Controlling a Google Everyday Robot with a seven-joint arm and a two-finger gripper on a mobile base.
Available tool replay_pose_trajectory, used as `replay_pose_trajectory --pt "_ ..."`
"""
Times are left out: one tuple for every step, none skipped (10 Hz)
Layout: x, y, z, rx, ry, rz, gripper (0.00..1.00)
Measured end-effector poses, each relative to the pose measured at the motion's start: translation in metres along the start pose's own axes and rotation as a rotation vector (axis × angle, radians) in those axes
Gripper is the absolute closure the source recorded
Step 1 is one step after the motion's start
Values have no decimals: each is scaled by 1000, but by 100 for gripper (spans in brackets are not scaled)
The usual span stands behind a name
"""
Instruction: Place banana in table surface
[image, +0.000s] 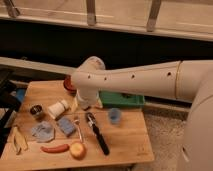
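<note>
The banana (18, 139) is small, pale yellow with dark streaks. It lies at the far left edge of the light-brown wooden table surface (127, 142). My white arm reaches in from the right. Its wrist bends down over the back middle of the table. The gripper (86, 104) hangs there high above the wood, between the white cup and the green tray, well to the right of the banana. Nothing shows in it.
A green tray (123, 100) sits at the back right, and a red bowl (67, 83) is partly hidden behind the arm. Also on the table: white cup (57, 108), metal cup (36, 111), blue cloth (44, 131), sponge (66, 126), fork (78, 129), black-handled tool (98, 133), blue cup (115, 116), red pepper (55, 148), round fruit (77, 150).
</note>
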Motion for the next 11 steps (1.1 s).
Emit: replay_pose_trajectory --pt "4 0 5 1 8 -22 20" --pt "5 6 7 -1 12 -41 20" --pt "5 15 10 -5 18 -61 20" --pt "2 30 13 -11 22 -93 20" --pt "-6 59 19 -17 24 -147 20" --pt "-13 80 23 -24 25 -181 20" --pt "-20 107 28 -32 30 -228 20" --pt "-26 131 31 -49 33 -268 20" --pt "-28 140 33 -54 35 -283 20" --pt "-28 139 33 -51 37 -284 20" --pt "-28 136 33 -48 36 -281 20"
